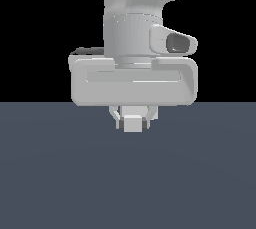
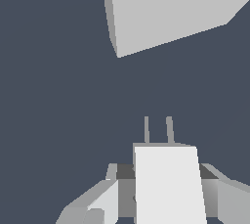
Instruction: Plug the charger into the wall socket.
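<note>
Two thin grey prongs (image 2: 157,130) project from the front of the small off-white brick-shaped charger (image 2: 168,184), clamped between the fingers of the pale grey gripper (image 1: 133,118) above the dark slate floor (image 1: 128,183). Wrist view: the large off-white slab ahead is presumably the wall socket plate (image 2: 171,8), well apart from the prongs; its holes are not visible. From the charger it sits toward 12 o'clock. Judged handling: rigid, light, smooth-sided block, prone to twisting in the pads. Hold best kept on the flat flanks, mid-body; prongs look slender, so alignment comes before pushing.
</note>
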You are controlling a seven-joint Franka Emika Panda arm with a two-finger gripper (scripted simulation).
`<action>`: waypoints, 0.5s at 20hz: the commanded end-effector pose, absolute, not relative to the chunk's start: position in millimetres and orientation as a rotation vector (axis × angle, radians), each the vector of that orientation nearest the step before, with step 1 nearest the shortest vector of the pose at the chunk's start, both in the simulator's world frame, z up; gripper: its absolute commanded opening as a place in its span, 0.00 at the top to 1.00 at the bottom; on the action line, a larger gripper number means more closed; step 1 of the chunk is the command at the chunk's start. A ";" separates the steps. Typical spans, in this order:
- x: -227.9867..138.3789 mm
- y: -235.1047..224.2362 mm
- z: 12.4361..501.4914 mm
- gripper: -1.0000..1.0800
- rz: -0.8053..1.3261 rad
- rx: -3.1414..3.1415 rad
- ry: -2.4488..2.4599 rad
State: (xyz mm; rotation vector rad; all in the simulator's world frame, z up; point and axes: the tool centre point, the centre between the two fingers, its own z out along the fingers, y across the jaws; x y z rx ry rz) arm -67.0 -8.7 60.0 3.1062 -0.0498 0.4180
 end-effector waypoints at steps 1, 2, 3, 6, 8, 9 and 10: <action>-64.0 -14.7 65.1 1.00 0.420 3.111 0.014; -62.8 -17.0 67.0 1.00 0.420 3.113 0.038; -61.5 -19.3 68.9 1.00 0.420 3.115 0.062; -57.4 -26.3 74.6 1.00 0.420 3.119 0.137; -54.5 -30.7 78.4 1.00 0.420 3.121 0.187; -53.0 -32.9 80.3 1.00 0.420 3.122 0.211; -51.5 -35.0 82.1 1.00 0.420 3.122 0.236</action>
